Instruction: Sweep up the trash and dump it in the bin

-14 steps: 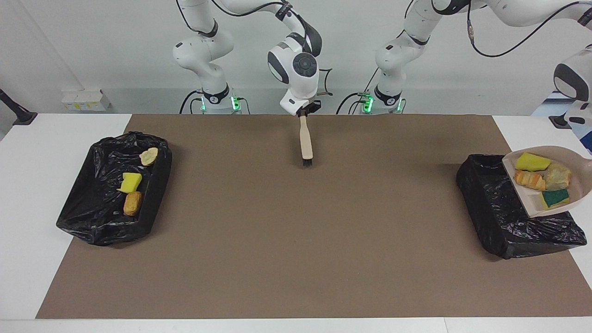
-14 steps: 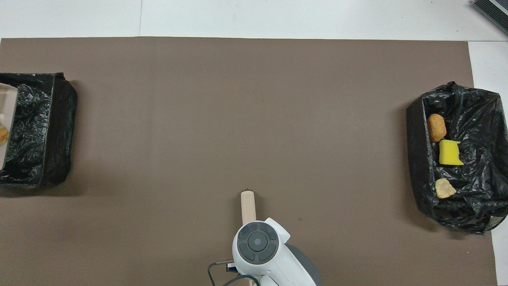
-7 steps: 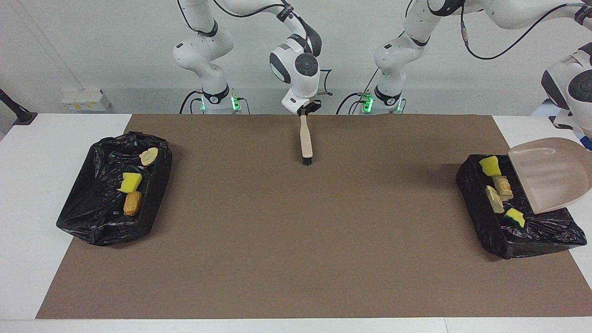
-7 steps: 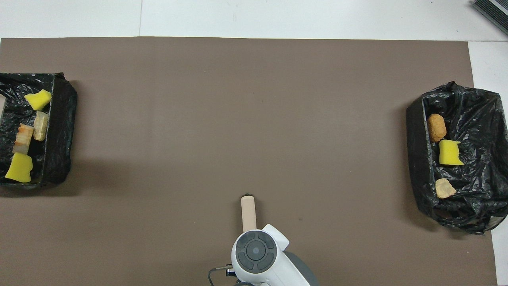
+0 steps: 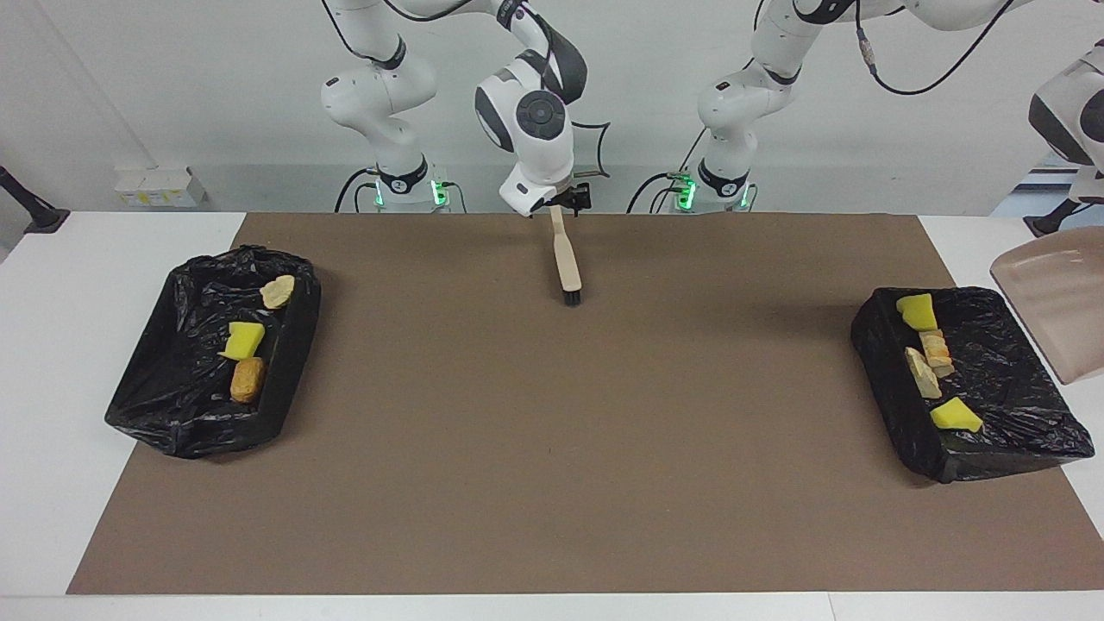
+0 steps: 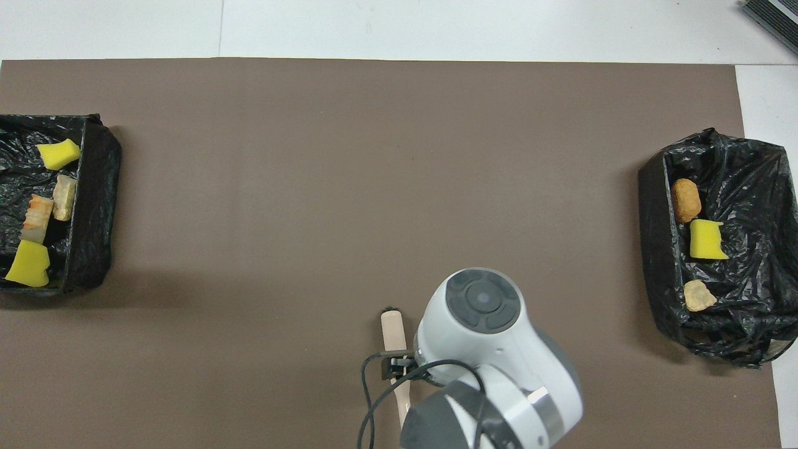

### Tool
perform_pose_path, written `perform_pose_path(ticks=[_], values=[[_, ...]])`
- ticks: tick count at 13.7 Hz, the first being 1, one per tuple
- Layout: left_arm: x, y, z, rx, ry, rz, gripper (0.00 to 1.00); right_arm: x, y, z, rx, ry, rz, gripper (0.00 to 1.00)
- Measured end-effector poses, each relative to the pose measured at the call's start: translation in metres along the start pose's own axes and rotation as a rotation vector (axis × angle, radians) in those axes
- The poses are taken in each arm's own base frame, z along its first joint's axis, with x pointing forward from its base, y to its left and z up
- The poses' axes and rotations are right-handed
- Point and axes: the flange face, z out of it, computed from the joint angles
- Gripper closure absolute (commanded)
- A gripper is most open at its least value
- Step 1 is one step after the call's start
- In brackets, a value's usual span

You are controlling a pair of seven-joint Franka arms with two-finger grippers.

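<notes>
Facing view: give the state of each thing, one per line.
dustpan: empty, raised, tilted, beside the left arm's bin
brush: handle at the right end effector, bristle end pointing away from the robots
left arm's bin: holds four pieces of trash
right arm's bin: holds three more pieces

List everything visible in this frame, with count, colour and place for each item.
table: one, white, under everything
mat: one, brown, covers most of the table
bins: two, lined with black bags, one at each arm's end of the mat
trash scraps: seven, yellow sponge and tan-orange chunks; three in the bin at the right arm's end, four in the bin at the left arm's end
brush: one, beige with black bristles, mid-mat near the robots
dustpan: one, beige, empty, tilted in the air beside the bin at the left arm's end
left arm: holds the dustpan up; its gripper is out of frame
right gripper: at the brush's handle
</notes>
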Motion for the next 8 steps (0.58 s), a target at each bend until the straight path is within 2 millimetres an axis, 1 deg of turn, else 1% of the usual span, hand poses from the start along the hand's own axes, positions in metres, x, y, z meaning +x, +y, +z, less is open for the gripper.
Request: perform_pose_path(ticks=[1,2,3,6,8], values=[[0.009,-0.003,-0.016,-0.003,0.001,0.014,1.0,0.011,0.016,-0.016,-0.008,0.015,-0.009,0.0],[0.025,-0.009,-0.037,-0.014,0.012,0.029,1.0,0.022,0.034,-0.03,-0.024,0.035,-0.029,0.0],[0.044,-0.012,-0.057,-0.029,0.036,0.022,1.0,0.032,0.049,-0.039,-0.038,0.051,-0.049,0.0],[0.108,-0.013,-0.116,-0.106,0.16,-0.065,1.0,0.062,0.1,-0.067,-0.082,0.078,-0.115,0.0],[0.157,-0.008,-0.152,-0.169,0.241,-0.177,1.0,0.078,0.136,-0.089,-0.092,0.098,-0.164,0.0]])
